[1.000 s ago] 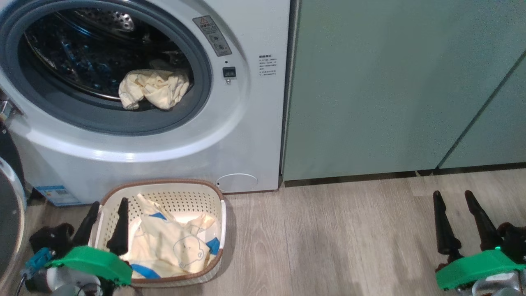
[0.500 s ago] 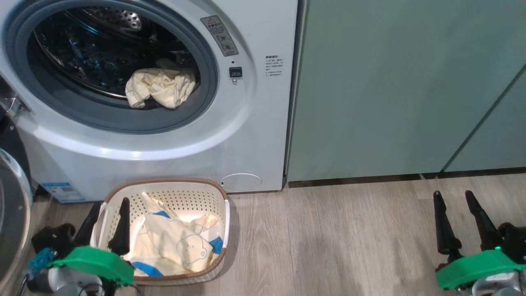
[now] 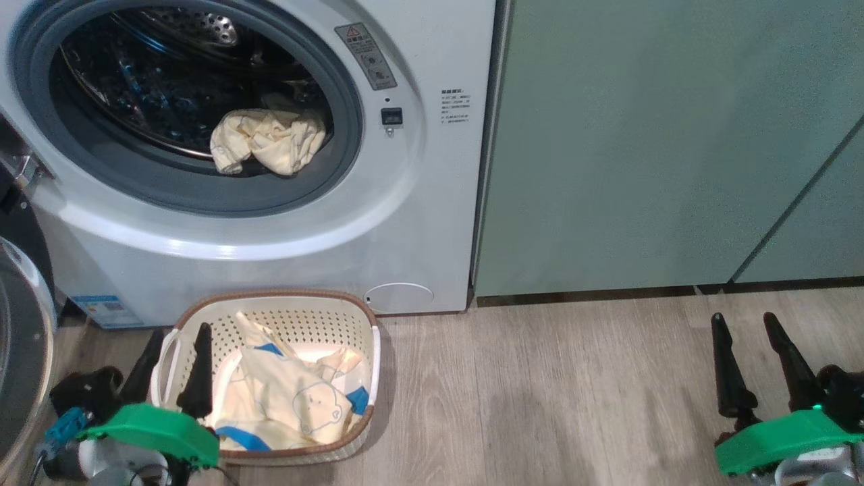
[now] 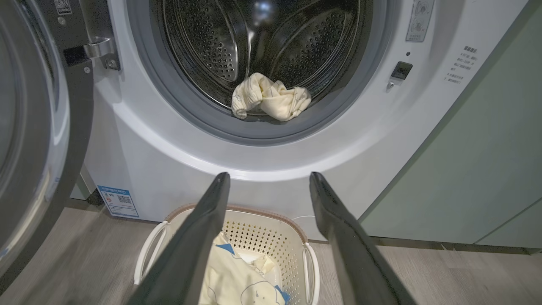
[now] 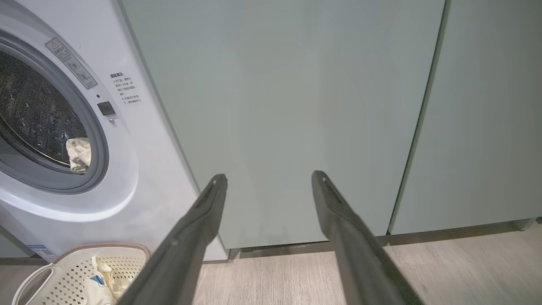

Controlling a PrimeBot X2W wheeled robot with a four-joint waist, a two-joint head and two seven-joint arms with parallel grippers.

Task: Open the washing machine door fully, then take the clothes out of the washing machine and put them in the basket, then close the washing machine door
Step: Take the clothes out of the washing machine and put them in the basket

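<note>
Door (image 4: 38, 140) of washing machine (image 3: 270, 250) open left; cream garment (image 3: 268, 140) bunched inside; bear-print garment (image 3: 297, 401) in basket (image 3: 307, 326)

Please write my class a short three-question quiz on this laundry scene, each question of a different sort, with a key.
1. True or false: the washing machine door is closed.
2. Where does the crumpled garment lie? A) on a chair B) inside the washing machine C) on a table
3. Fill in: the printed garment in the basket shows a faint ___ outline.
Key: 1 false; 2 B; 3 bear.
</note>
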